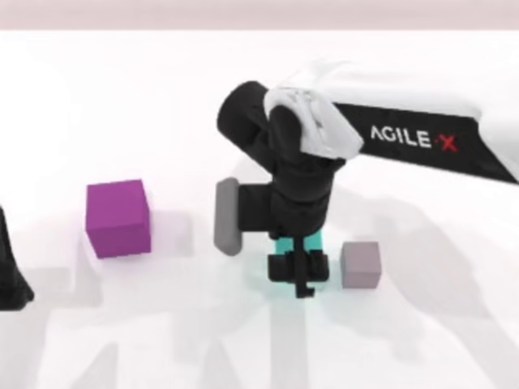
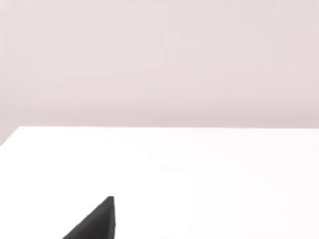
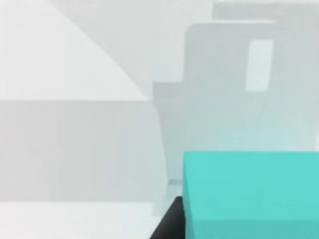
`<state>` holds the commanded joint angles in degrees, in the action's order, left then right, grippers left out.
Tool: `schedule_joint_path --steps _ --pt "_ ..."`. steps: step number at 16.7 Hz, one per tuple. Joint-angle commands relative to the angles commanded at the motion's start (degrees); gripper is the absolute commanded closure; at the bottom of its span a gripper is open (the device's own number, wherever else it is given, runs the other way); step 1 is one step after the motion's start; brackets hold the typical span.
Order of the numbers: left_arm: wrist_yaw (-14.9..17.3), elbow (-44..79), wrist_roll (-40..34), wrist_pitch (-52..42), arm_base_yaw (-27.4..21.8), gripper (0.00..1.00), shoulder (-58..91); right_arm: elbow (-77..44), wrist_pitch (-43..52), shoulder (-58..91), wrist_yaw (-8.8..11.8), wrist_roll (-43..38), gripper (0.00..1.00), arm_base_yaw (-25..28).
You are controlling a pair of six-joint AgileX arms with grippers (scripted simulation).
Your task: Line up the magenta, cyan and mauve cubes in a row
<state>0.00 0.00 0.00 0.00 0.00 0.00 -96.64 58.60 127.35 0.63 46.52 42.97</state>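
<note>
Right gripper (image 1: 300,271) sits over the cyan cube (image 1: 281,245), fingers apparently closed on it, just left of the mauve cube (image 1: 361,264), magenta cube (image 1: 119,218) well apart at left; next, likely release and retreat; white table (image 1: 162,340), pale wall; left arm parked at left edge.

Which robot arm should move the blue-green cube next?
The right one, probably. Its gripper is right over the cyan cube, which sits beside the mauve cube. The left arm is parked at the table's left edge, beyond the magenta cube.
</note>
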Motion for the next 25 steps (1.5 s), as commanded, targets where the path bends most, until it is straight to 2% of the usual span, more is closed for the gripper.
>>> schedule_joint_path --steps 4,17,25 --pt "0.0 0.0 0.0 0.0 0.0 0.0 0.0 0.4 -0.43 0.12 -0.02 0.0 1.0 0.0" --pt "0.0 0.0 0.0 0.0 0.0 0.0 0.0 0.4 -0.43 0.12 -0.02 0.0 0.02 0.0" --pt "0.0 0.0 0.0 0.0 0.0 0.0 0.0 0.4 -0.43 0.12 -0.02 0.0 0.0 0.0"
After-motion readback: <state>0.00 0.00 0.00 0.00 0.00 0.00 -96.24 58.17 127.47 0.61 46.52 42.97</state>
